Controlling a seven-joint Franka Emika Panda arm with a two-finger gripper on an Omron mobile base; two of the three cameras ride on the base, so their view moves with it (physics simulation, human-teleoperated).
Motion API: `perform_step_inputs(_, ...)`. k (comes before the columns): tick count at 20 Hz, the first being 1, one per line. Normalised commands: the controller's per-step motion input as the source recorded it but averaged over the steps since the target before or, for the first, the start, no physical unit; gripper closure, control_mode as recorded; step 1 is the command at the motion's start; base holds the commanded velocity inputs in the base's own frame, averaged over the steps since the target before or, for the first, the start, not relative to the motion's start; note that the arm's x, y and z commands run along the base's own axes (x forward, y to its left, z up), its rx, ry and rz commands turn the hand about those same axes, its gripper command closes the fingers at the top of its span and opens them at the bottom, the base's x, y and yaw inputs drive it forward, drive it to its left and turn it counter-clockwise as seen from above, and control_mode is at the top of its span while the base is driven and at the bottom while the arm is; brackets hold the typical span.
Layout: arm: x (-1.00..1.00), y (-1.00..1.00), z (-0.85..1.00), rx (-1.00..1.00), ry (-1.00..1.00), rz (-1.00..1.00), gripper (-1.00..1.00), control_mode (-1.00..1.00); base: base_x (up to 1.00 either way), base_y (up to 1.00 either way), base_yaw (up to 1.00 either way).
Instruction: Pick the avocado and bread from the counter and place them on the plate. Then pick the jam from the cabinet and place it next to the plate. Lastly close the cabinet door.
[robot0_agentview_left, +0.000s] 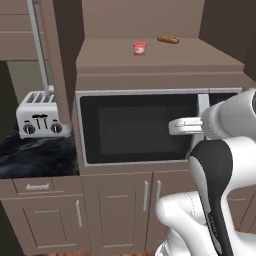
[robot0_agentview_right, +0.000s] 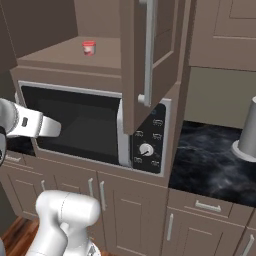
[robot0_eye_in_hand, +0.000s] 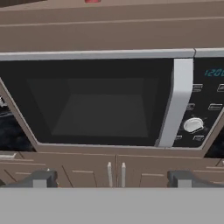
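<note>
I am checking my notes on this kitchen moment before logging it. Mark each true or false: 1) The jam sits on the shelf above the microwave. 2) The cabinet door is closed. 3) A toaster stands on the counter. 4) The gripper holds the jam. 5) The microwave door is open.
1) True: the jam stands on the shelf above the microwave.
2) False: the cabinet door is swung open.
3) True: the toaster is on the counter.
4) False: the gripper is open and empty, facing the microwave.
5) False: it is shut.
</note>
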Motion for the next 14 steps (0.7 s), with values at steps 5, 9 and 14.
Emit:
perform_step_inputs(5,0.00,0.00,0.00,0.00,0.00,0.00,-1.00,1.00,0.24,0.00,0.00)
perform_step_inputs(9,0.00,0.00,0.00,0.00,-0.01,0.00,-1.00,-1.00,0.00,0.00,0.00)
perform_step_inputs(14,-0.02,0.00,0.38,0.00,-0.14,0.04,-1.00,-1.00,0.00,0.00,0.00)
